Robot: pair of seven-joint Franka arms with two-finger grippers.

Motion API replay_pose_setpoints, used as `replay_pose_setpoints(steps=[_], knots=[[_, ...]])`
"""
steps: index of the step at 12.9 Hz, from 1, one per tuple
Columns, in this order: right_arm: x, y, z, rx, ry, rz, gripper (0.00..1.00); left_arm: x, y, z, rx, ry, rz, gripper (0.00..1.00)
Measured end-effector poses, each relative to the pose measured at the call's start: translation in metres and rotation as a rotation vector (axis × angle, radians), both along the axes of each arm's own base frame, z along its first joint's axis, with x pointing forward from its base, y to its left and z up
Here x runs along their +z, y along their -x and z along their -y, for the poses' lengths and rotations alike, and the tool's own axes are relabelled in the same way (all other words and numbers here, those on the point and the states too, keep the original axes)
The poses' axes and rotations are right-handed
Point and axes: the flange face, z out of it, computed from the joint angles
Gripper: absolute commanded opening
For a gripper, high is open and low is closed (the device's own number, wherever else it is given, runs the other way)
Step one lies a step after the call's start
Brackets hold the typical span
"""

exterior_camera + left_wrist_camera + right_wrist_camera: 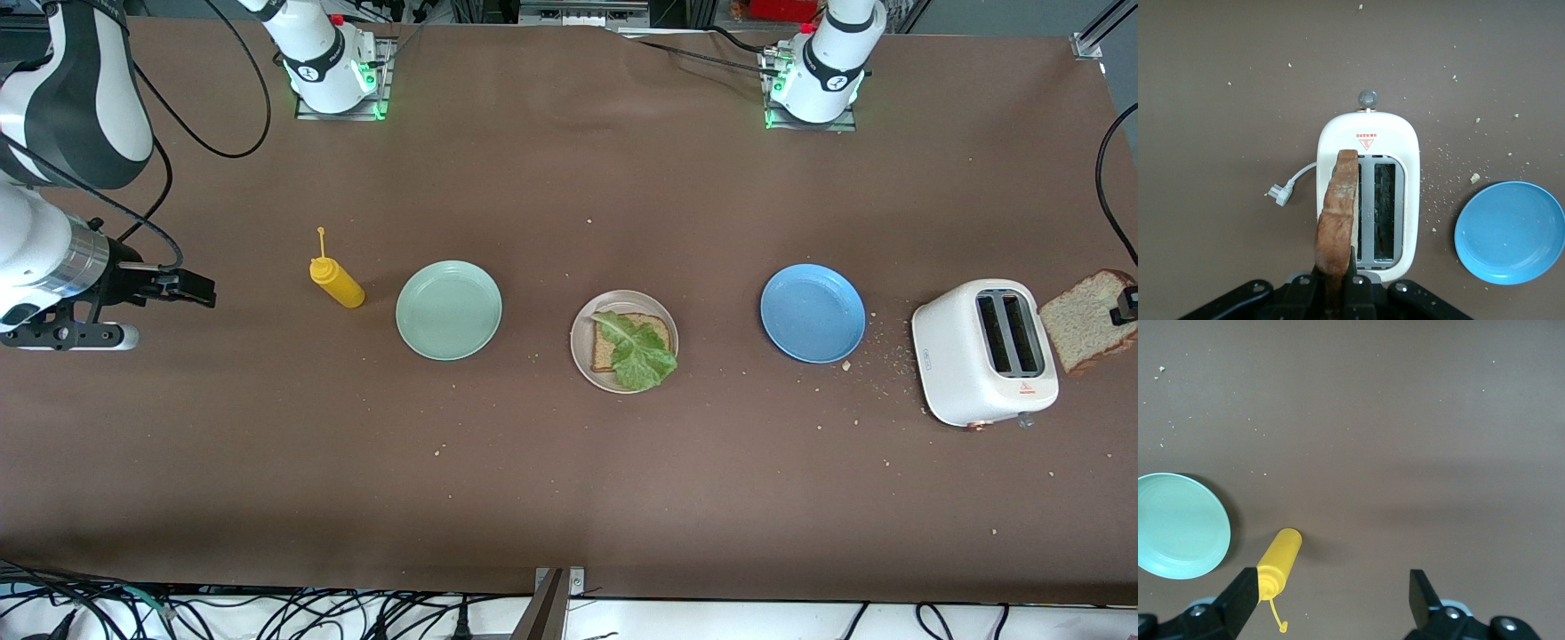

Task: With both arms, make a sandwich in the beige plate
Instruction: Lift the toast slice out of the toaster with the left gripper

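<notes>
The beige plate (580,343) lies mid-table with one toast slice (656,325) on it and a green lettuce leaf (636,352) on top of the toast. At the left arm's end, my left gripper (1124,306) (1338,283) is shut on a second toast slice (1086,320) (1337,223), held on edge in the air over the white toaster (985,354) (1405,143). Both toaster slots look empty. My right gripper (200,292) (1335,593) waits open and empty over the table by the yellow mustard bottle (336,282) (1279,560).
A mint-green plate (449,310) (1178,525) lies between the mustard bottle and the beige plate. A blue plate (813,312) (1509,232) lies between the beige plate and the toaster. Crumbs are scattered around the toaster, whose cord plug (1278,194) lies beside it.
</notes>
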Motion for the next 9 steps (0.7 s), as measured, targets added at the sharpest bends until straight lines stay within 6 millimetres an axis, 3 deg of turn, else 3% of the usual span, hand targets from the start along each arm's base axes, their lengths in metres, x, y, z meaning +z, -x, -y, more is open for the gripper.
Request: replay_pose_setpoints(steps=[2, 3, 6, 9], knots=[[0.000, 0.000, 0.000, 0.000, 0.000, -0.001, 1.00, 0.009, -0.001, 0.010, -0.012, 0.019, -0.014, 0.00], [0.000, 0.000, 0.000, 0.001, 0.000, -0.001, 1.00, 0.011, -0.004, 0.025, -0.020, 0.057, -0.015, 0.00], [0.000, 0.000, 0.000, 0.001, 0.000, -0.002, 1.00, 0.004, -0.015, 0.085, -0.015, 0.268, -0.020, 0.00], [-0.001, 0.000, 0.000, 0.000, 0.000, -0.003, 1.00, -0.028, -0.030, 0.156, -0.021, 0.426, -0.098, 0.00]])
